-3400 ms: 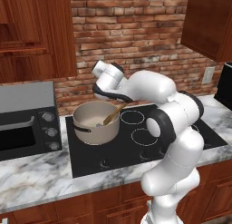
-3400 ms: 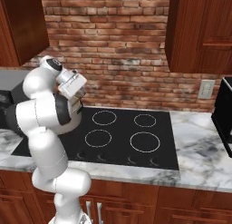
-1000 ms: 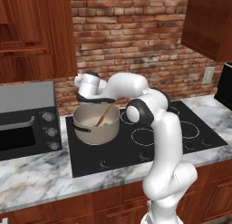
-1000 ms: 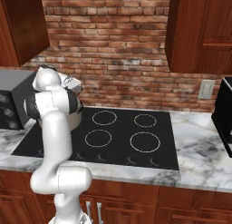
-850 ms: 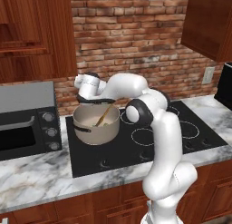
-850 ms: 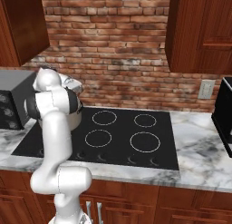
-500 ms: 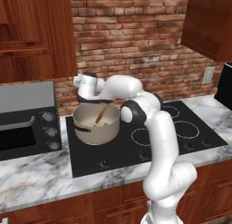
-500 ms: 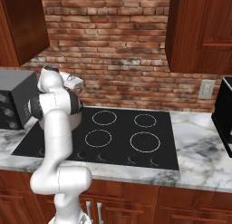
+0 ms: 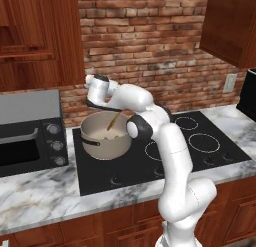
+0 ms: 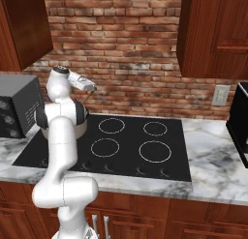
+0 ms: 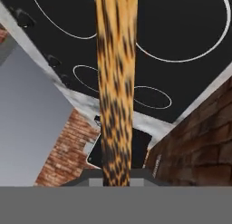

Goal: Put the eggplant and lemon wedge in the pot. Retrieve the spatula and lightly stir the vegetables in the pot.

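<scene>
Spatula (image 9: 113,122), slim wooden, claw-gripped (image 9: 116,110), slanting into round beige pot (image 9: 103,143).

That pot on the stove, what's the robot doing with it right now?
The robot arm reaches over the pot on the black cooktop, its gripper shut on the wooden spatula. The spatula slants down into the pot. Something small and greenish lies at the bottom there; the eggplant can't be made out. It looks like the stirring step.

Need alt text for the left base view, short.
A white robot arm holds a wooden spatula down into a beige pot on a black cooktop, with a grey microwave to the left.
</scene>
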